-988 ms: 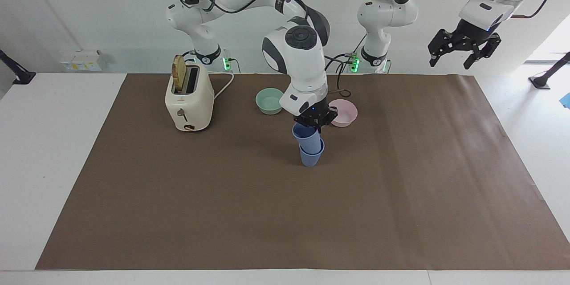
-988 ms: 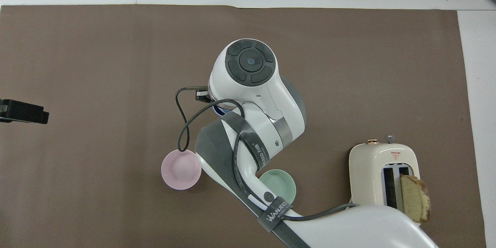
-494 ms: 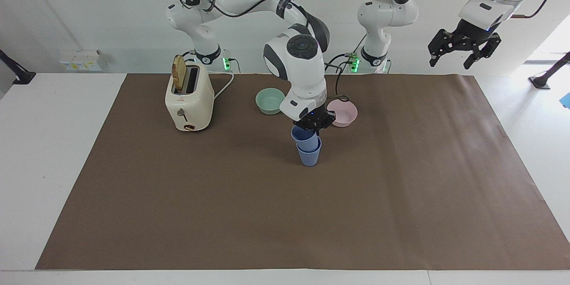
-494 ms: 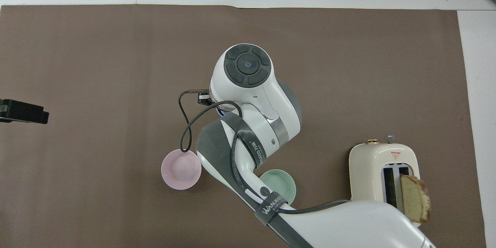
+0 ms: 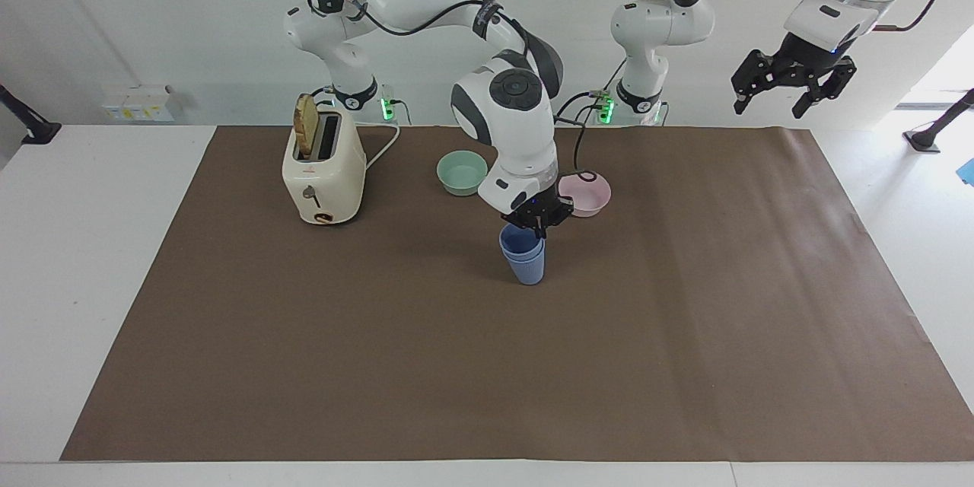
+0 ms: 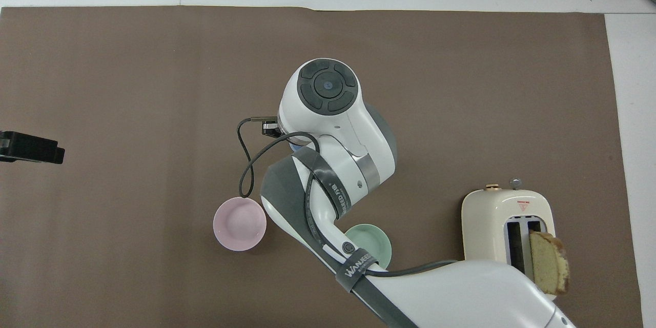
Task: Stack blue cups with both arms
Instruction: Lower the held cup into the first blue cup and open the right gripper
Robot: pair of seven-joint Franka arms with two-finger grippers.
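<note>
Blue cups (image 5: 523, 259) nested; right tool (image 5: 538, 222) grips upper rim; left tool (image 5: 790, 87) open, raised.

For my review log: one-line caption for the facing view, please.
Right pincer sets the top cup into the bottom cup; left pincer waits raised.

I count two blue cups (image 5: 523, 256) nested together, two bowls, one mint-green (image 5: 461, 171) and one pink (image 5: 586, 194), and one toaster (image 5: 323, 171).
</note>
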